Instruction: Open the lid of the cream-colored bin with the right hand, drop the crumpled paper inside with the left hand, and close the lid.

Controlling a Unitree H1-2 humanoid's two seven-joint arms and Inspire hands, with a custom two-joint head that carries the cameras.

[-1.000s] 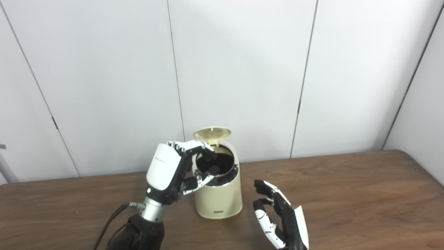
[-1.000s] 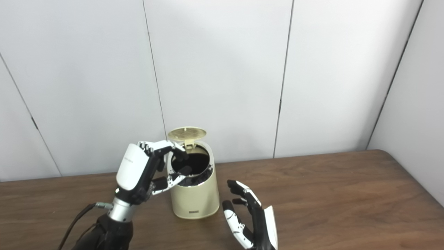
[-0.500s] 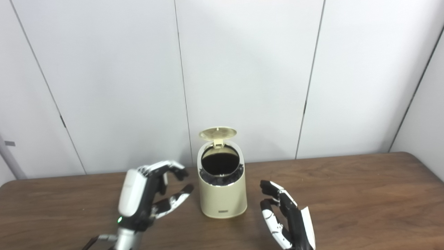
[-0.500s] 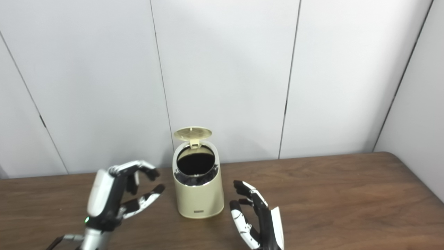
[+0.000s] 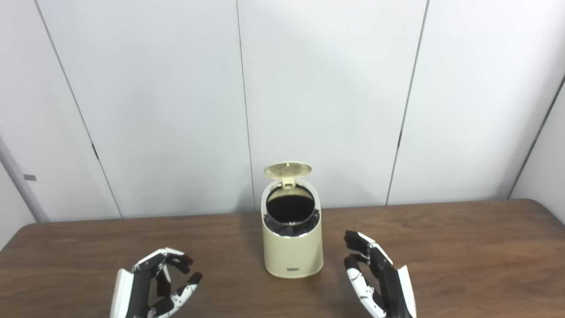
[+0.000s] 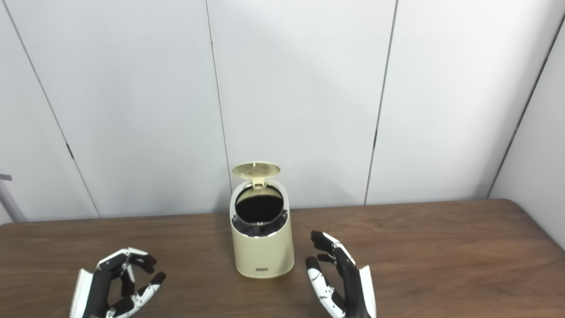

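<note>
The cream-colored bin (image 5: 292, 253) stands on the brown table (image 5: 463, 247) near the wall, its round lid (image 5: 288, 170) tipped up at the back. The bin's mouth is dark and I see no crumpled paper anywhere. My left hand (image 5: 152, 285) rests low at the front left, well apart from the bin, fingers curled and empty. My right hand (image 5: 378, 278) sits just right of the bin's base, palm toward it, fingers apart, holding nothing.
White wall panels (image 5: 326, 88) rise directly behind the bin. The table's right rear corner (image 5: 540, 207) curves off near the wall. A grey post (image 5: 20, 181) leans at the far left.
My left hand has pulled back from the bin's mouth, leftward and down to the table's front. The picture has shifted, so the camera moved. The right hand has stayed beside the bin.
</note>
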